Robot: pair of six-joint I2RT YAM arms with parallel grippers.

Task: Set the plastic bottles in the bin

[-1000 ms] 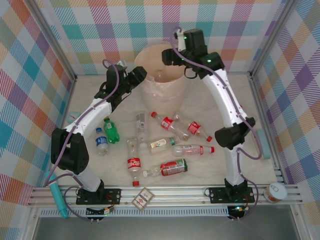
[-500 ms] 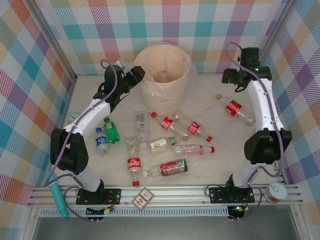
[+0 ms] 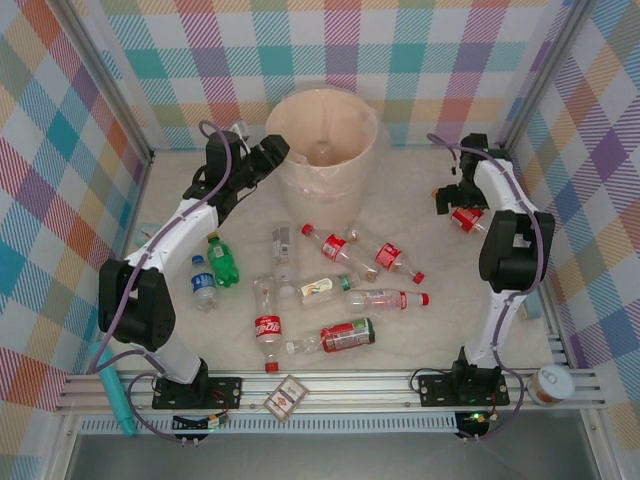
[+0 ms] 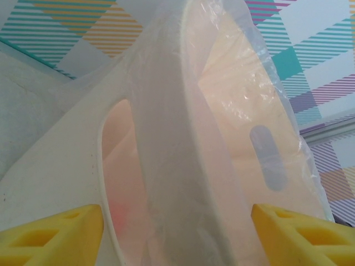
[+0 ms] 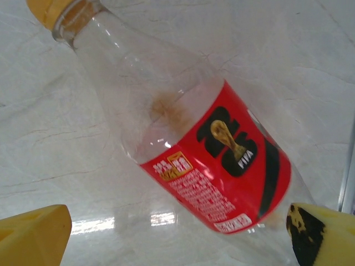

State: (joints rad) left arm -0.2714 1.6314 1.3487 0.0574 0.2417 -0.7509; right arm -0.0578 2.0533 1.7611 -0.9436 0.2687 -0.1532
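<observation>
My right fingers have swung off the bin and hover wide open, empty, over a bottle at the worktop's right; left fingers straddle the bin rim, grip unclear.

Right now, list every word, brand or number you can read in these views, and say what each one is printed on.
"FIFA": beneath a trophy picture on the red label of the yellow-capped bottle, in the right wrist view.
Fine white print and the yellow patch on that same label: too blurred to read.
Labels on the other bottles, seen from above: too small to read.
Small box at the near rail: print too small to read.
</observation>
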